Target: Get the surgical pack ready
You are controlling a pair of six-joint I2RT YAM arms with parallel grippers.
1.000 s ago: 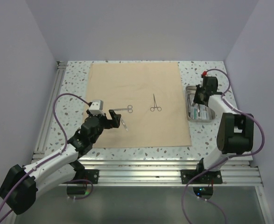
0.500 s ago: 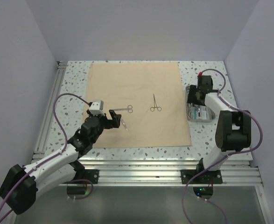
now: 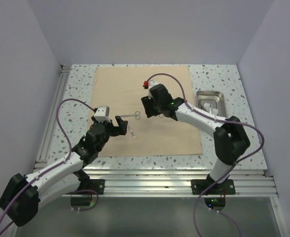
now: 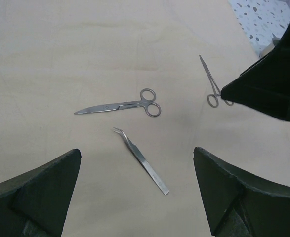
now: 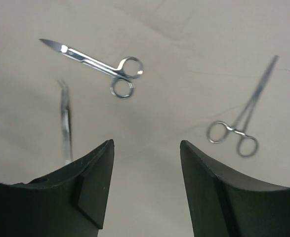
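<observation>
The tan cloth sheet (image 3: 177, 84) lies spread flat over the middle of the speckled table (image 3: 80, 81), and three instruments of the pack rest on it, none touching another. The scissors (image 4: 117, 104) lie a little left of the cloth's centre, closed, rings toward the cloth's right edge and blades toward its left. The ring-handled forceps (image 5: 243, 123) lie just right of the cloth's centre, tips toward the far edge and rings toward the near one. The thin bent-tip forceps (image 4: 140, 160) lie slantwise nearer the cloth's near edge than the scissors, in its left half. The steel tray (image 3: 200, 94) stands off the cloth, on the bare table just beside the cloth's right edge; what it holds is too small to make out. The right gripper (image 3: 150, 106) hangs over the cloth's centre, between the scissors and the ring-handled forceps and above both, its jaws partly spread with only cloth showing in the gap, gripping nothing. The left gripper (image 3: 121, 124) hovers over the near-left part of the cloth, jaws at their widest and empty, with the thin forceps lying on the cloth below the gap and the scissors just beyond it.
</observation>
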